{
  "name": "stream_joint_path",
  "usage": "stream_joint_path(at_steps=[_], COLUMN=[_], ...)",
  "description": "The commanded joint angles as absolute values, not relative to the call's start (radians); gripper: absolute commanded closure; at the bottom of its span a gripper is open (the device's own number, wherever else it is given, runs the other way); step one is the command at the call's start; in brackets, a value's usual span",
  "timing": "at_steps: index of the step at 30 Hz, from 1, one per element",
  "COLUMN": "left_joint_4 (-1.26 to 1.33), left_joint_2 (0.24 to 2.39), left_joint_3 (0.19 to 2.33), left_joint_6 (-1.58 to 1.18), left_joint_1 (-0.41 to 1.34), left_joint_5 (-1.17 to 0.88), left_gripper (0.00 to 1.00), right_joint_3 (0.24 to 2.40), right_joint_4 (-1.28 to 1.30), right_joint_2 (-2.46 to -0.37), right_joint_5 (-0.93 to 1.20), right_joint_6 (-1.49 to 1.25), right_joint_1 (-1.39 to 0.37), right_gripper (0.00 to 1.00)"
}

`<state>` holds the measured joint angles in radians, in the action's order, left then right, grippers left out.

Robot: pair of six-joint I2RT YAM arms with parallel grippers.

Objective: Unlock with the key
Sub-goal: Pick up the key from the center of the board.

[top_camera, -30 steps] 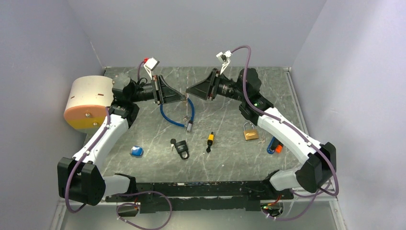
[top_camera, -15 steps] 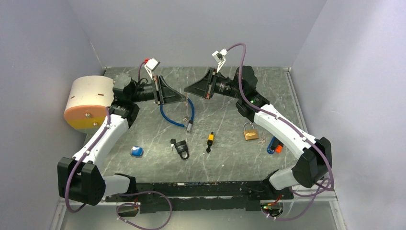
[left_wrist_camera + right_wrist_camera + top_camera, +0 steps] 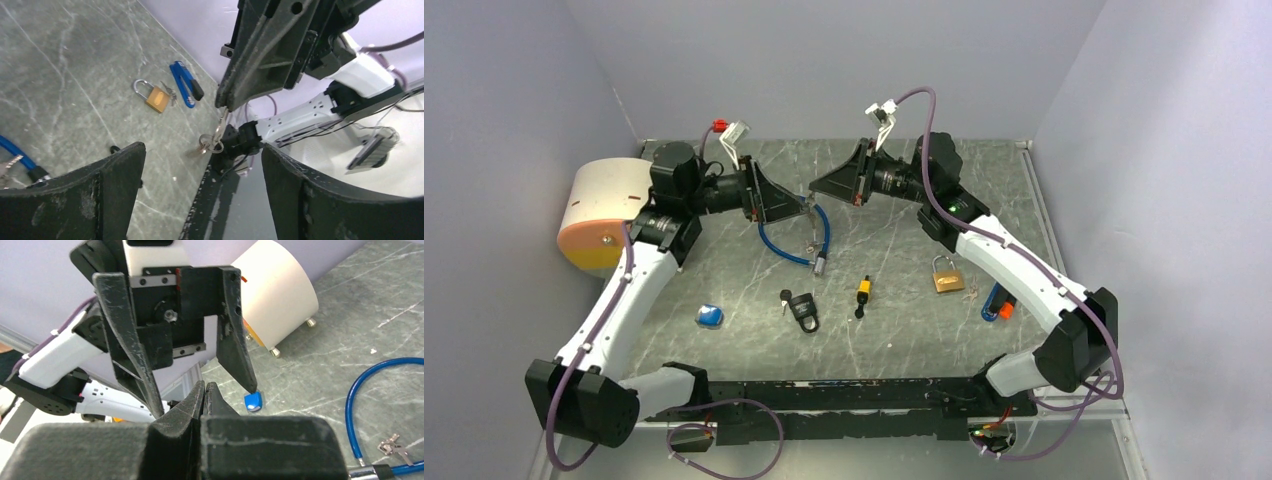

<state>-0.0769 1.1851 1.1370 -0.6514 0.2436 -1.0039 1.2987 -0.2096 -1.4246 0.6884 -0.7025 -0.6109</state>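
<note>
A small silver key point(image 3: 220, 126) with a ring point(image 3: 210, 144) hangs from the tip of my right gripper point(image 3: 220, 106), which is shut on it above the table's far middle point(image 3: 815, 188). In the right wrist view its jaws point(image 3: 205, 388) are pressed together and hide the key. My left gripper point(image 3: 803, 206) faces it tip to tip and is wide open point(image 3: 200, 150), its fingers point(image 3: 235, 340) on either side of the right gripper's tip without touching the key. A brass padlock point(image 3: 946, 277) lies on the table at the right, a black padlock point(image 3: 803, 308) nearer the middle.
A blue cable lock point(image 3: 792, 243) with its own keys point(image 3: 395, 445) lies under the two grippers. A yellow-and-black piece point(image 3: 863, 291), a small blue object point(image 3: 710, 316), a blue-and-orange lock point(image 3: 997, 303) and a white-and-yellow drum point(image 3: 604, 212) at far left are also on the table.
The right gripper closed on the key while the left gripper held it; the left gripper then opened and let go, and the left arm shifted slightly left.
</note>
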Motion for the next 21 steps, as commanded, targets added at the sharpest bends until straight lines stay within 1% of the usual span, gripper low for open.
stream_joint_path(at_steps=[1, 4, 5, 8, 14, 17, 18, 21], left_joint_4=[-0.162, -0.104, -0.075, 0.048, 0.119, 0.232, 0.267, 0.304], left_joint_2=[1.141, 1.136, 1.134, 1.131, 1.139, 1.149, 1.152, 1.154], left_joint_3=[1.192, 1.182, 1.171, 1.132, 1.109, 1.078, 1.064, 1.040], left_joint_6=[-0.525, -0.558, -0.587, -0.665, -0.723, -0.790, -0.822, -0.851], left_joint_1=[0.247, 0.247, 0.247, 0.247, 0.247, 0.251, 0.253, 0.255], left_joint_5=[-0.988, -1.033, -1.048, -1.105, -1.146, -1.208, -1.222, -1.237], left_gripper=[0.14, 0.26, 0.32, 0.42, 0.58, 0.63, 0.67, 0.70], right_joint_3=[1.366, 1.376, 1.381, 1.395, 1.395, 1.394, 1.390, 1.379], right_joint_4=[-0.148, -0.117, -0.112, -0.112, -0.178, -0.182, -0.192, -0.212], right_joint_2=[-1.386, -1.382, -1.383, -1.392, -1.408, -1.417, -1.419, -1.416], right_joint_5=[0.747, 0.794, 0.811, 0.852, 0.901, 0.912, 0.917, 0.919], right_joint_6=[-0.586, -0.527, -0.518, -0.518, -0.590, -0.609, -0.616, -0.631], right_joint_1=[-0.609, -0.609, -0.610, -0.609, -0.611, -0.611, -0.611, -0.611], right_gripper=[1.00, 1.00, 1.00, 1.00, 1.00, 1.00, 1.00, 1.00])
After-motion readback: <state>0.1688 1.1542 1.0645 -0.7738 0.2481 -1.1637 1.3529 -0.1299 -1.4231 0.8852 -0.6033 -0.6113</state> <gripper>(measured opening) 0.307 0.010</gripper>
